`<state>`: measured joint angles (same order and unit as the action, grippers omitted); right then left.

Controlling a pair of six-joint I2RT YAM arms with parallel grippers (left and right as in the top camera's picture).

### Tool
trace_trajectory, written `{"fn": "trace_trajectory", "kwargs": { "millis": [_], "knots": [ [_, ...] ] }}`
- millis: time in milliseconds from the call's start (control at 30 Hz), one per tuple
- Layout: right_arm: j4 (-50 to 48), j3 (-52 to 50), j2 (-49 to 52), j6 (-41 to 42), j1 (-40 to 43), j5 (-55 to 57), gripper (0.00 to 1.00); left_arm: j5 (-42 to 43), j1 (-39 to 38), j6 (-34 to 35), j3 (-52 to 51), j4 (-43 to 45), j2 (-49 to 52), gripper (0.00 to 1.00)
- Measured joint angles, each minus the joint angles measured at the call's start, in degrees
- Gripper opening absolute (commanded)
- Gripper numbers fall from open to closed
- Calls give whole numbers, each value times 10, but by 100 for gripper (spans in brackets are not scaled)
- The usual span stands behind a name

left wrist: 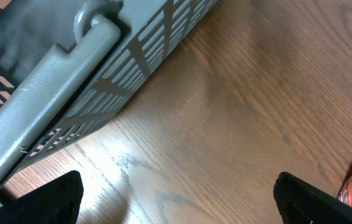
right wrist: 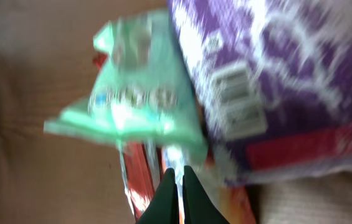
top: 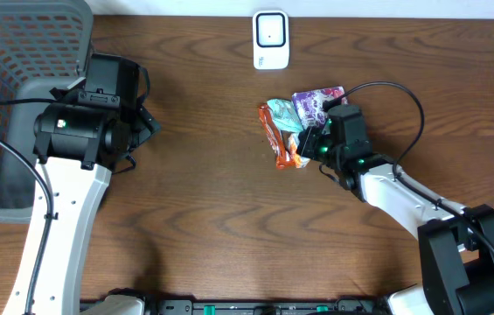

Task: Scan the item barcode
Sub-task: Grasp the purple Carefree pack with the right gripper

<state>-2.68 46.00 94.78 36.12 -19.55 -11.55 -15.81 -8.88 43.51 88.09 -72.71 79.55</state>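
The right gripper [right wrist: 177,186] is seen at about 3 o'clock from the table's middle, its jaws pressed together with nothing between them, just below the lower edge of a teal packet [right wrist: 139,93], which is blurred in the wrist view. The teal packet is laid over an orange packet [top: 278,140] at its 7 o'clock and is touched by a purple packet [top: 318,100] at its 2 o'clock. The left gripper [left wrist: 179,202] is held at 9 o'clock over the bare wooden table [top: 203,219], jaws spread wide with nothing between them, just beside a grey basket [top: 19,61] at 10 o'clock. Farthest off, at 12 o'clock, a white scanner [top: 270,39] is set on the table, apart from the packets.
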Motion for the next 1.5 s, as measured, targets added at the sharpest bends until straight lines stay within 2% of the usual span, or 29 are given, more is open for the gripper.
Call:
{"fn": "trace_trajectory", "kwargs": {
  "millis": [267,333,400,500,567,600,700,767,833,967,1167,1367,1500],
  "knots": [
    [24,0,0,-12,-37,-41,2,0,0,0,0,0,0,98],
    [22,0,0,-11,-54,-53,11,0,0,0,0,0,0,98],
    [21,0,0,-9,-70,-62,26,0,0,0,0,0,0,98],
    [22,0,0,-8,-89,-73,36,0,0,0,0,0,0,98],
    [32,3,-2,-7,-89,-76,47,0,0,0,0,0,0,98],
    [42,5,-6,-7,-88,-78,56,0,0,0,0,0,0,98],
    [90,22,-34,-24,-77,-78,72,0,0,0,0,0,0,98],
    [138,43,-64,-41,-65,-80,90,0,0,0,0,0,0,98],
    [185,74,-102,-67,-41,-79,99,0,0,0,0,0,0,98],
    [213,113,-169,-117,2,-78,99,0,0,0,0,0,0,98],
    [250,117,-238,-193,58,-36,99,0,0,0,0,0,0,98],
    [286,116,-224,-224,98,87,99,0,0,0,0,0,0,98],
    [286,116,-172,-259,117,102,99,0,0,0,0,0,0,98]
  ]
}}
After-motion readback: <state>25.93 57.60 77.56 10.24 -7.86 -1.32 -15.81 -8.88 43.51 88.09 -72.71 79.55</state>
